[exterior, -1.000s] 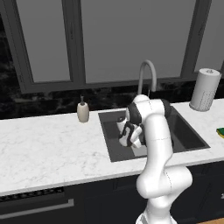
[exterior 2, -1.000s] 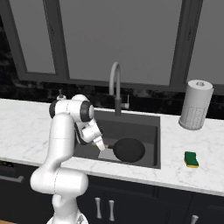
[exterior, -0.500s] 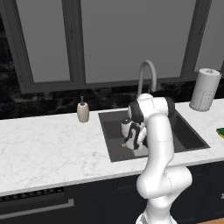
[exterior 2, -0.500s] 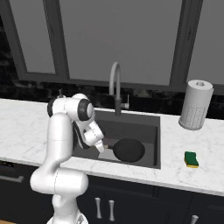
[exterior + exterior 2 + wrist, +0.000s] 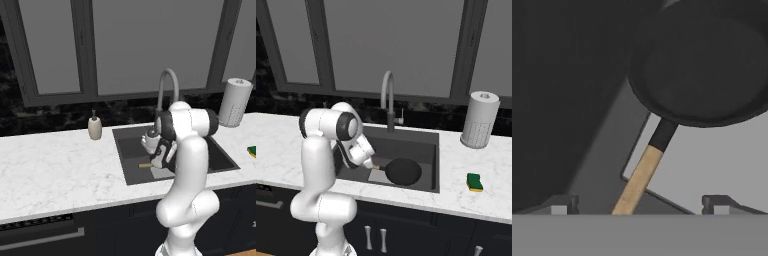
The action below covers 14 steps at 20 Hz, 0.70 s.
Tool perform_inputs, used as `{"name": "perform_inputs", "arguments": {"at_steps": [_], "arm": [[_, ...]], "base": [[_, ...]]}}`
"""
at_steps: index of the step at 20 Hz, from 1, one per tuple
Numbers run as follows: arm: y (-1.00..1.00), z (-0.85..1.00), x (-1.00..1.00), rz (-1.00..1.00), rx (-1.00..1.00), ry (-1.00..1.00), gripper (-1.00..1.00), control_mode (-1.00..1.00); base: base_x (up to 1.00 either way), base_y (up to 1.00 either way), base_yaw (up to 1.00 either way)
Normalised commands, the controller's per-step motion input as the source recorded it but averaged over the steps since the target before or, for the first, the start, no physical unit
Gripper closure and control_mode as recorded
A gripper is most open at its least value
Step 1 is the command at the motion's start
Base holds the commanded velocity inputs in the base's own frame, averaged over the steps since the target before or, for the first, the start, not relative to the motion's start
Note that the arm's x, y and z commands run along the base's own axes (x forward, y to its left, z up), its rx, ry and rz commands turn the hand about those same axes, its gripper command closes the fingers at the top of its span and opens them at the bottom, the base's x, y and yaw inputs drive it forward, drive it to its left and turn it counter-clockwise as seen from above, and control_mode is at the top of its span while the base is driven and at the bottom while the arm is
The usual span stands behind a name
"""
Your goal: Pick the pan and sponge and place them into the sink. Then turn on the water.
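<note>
Two base views show a white marble counter under dark-framed windows, with black cabinets below. At centre, the dark sink is recessed beneath a grey gooseneck faucet. Inside it lies the black pan, its wooden handle running toward the gripper, whose fingertips stand wide apart, clear of the handle. At lower right of the right base view, the sponge sits on the counter near a paper towel roll. A soap bottle shows left of the sink in the left base view
</note>
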Motion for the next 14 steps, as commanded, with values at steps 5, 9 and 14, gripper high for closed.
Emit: {"name": "perform_inputs", "arguments": {"at_steps": [5,9,14], "arm": [[0.66,0.64,-0.33,-0.01,0.0,-0.13,-1.0,-1.0],[0.58,0.84,-0.43,-0.03,0.0,-0.23,-1.0,-1.0],[0.39,0.96,-0.56,0.0,0.0,-0.14,-1.0,-1.0]], "base": [[0.0,0.0,0.0],[0.0,0.0,0.0],[0.0,0.0,0.0]]}}
